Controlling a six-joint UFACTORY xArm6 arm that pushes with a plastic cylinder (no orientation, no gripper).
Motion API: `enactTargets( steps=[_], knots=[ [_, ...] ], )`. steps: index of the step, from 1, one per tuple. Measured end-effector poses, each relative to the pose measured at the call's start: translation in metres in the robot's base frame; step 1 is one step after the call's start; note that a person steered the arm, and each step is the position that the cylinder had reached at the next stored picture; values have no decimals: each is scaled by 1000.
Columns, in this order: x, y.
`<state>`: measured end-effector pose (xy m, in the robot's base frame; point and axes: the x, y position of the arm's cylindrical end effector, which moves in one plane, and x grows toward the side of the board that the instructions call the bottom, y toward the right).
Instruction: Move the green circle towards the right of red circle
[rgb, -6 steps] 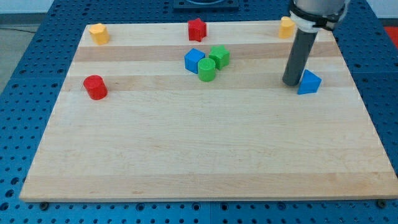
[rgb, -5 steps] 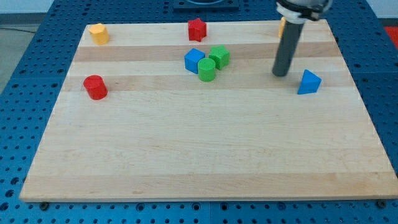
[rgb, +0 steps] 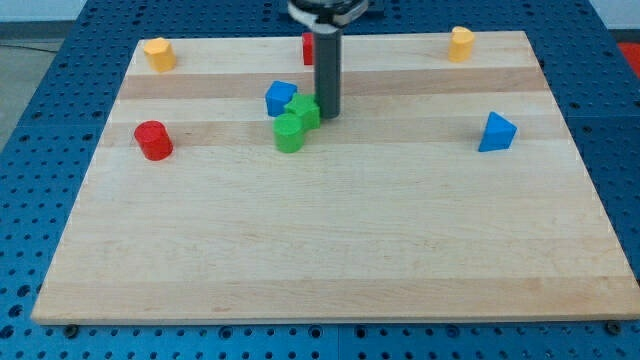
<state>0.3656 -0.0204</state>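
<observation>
My tip (rgb: 328, 114) seemingly against green blocks (rgb: 297, 122)

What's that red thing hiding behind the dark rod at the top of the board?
A red block stands behind the rod; only a sliver shows at the rod's left edge, so its shape cannot be made out. Lower down, my tip rests against the green blocks' right side.

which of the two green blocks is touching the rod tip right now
The green star-shaped block, which sits right against my tip. The green circle lies beyond it, toward the view's lower left.
</observation>
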Motion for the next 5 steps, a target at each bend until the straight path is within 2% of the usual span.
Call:
enactTargets(
  steps=[1,2,5],
  knots=[
    [30,-15],
    [39,-47],
    [25,-106]
  ],
)
